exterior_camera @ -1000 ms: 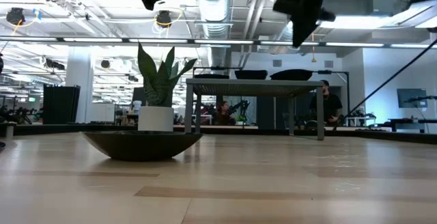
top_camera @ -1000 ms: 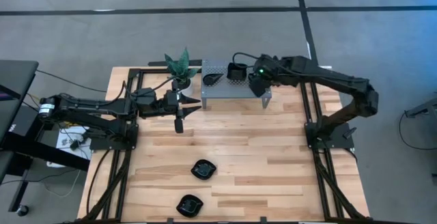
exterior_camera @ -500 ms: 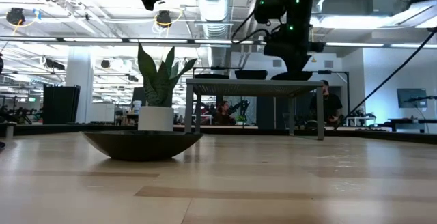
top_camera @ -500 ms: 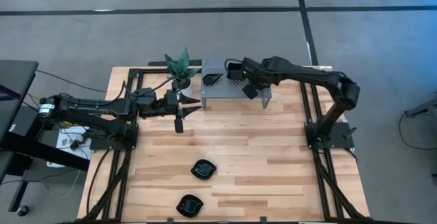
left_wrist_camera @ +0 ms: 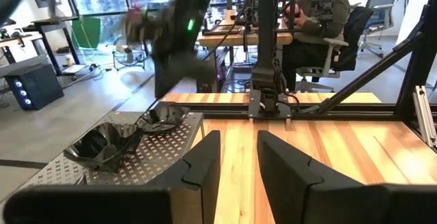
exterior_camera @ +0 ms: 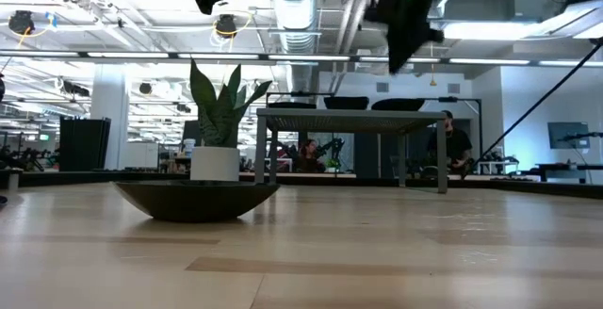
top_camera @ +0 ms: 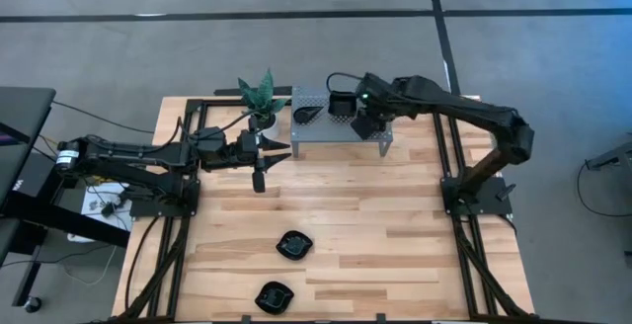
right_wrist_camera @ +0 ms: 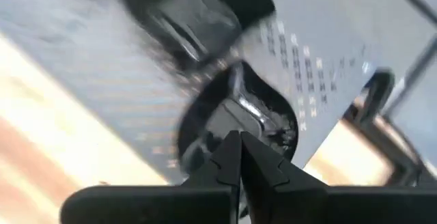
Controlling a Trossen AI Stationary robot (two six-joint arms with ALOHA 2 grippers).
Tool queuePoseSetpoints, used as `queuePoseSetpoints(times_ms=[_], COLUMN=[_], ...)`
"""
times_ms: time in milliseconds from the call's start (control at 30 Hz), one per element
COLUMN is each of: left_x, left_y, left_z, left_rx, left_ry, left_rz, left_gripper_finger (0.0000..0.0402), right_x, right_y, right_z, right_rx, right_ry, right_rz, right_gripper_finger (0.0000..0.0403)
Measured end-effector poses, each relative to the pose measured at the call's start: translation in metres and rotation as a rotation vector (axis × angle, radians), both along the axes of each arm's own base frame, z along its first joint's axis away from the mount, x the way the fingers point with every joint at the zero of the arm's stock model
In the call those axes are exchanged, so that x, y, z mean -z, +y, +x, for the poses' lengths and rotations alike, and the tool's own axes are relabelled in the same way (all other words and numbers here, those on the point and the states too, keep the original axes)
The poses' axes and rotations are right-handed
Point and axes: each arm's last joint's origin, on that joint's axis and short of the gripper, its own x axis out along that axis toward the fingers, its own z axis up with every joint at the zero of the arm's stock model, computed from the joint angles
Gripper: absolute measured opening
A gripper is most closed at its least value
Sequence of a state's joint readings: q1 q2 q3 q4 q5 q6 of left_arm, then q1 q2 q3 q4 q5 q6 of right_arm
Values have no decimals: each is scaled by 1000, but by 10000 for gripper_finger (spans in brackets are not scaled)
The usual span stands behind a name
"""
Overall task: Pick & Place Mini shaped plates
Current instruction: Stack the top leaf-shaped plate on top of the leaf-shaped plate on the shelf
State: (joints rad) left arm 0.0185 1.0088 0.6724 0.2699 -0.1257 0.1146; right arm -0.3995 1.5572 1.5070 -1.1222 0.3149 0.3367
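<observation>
Three black mini plates (top_camera: 306, 114) (top_camera: 341, 107) sit on a grey perforated shelf (top_camera: 321, 134) at the table's far side; the low view shows them (exterior_camera: 346, 103) (exterior_camera: 400, 104) on its top. Two more black plates (top_camera: 293, 244) (top_camera: 274, 296) lie on the wooden table nearer me. My right gripper (exterior_camera: 396, 59) hangs shut above the shelf's right plate (right_wrist_camera: 232, 118), clear of it. My left gripper (left_wrist_camera: 239, 162) is open and hovers left of the shelf (left_wrist_camera: 116, 176), pointing toward the table's right.
A potted plant (top_camera: 259, 95) stands just left of the shelf, close to my left gripper (top_camera: 281, 151). Black frame rails run along the table's left and right sides. Bare wood lies between the shelf and the two near plates. People sit in the room behind.
My right gripper dropped toward the shelf and shifted toward the table's left, reaching the right-hand plate about half a second ago. It has since risen again and swung slightly back right. The right-hand plate on the shelf has shifted slightly left.
</observation>
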Motion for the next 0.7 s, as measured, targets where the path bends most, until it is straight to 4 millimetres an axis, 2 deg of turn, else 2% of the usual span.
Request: queuePoseSetpoints(times_ms=[100,200,300,400,533,700], left_x=[0,0,0,3,14,34], left_y=[0,0,0,-3,-15,-35], left_z=[0,0,0,2,13,38], left_rx=[0,1,3,100,370,438], left_ry=[1,1,1,15,58,62], left_rz=[0,0,0,-8,-34,-48], left_gripper_finger=[99,99,99,99,93,80], right_x=[-31,-58,-67,-46,10,79], right_y=[18,45,76,102,125,137], right_z=[-8,-24,-41,-57,-74,-77], right_rx=[-70,-162,-212,-215,-239,-283], right_ry=[-89,-174,-215,-222,-290,-458], right_rz=[-49,-99,-192,-236,-142,-59], right_gripper_finger=[0,0,0,0,0,0])
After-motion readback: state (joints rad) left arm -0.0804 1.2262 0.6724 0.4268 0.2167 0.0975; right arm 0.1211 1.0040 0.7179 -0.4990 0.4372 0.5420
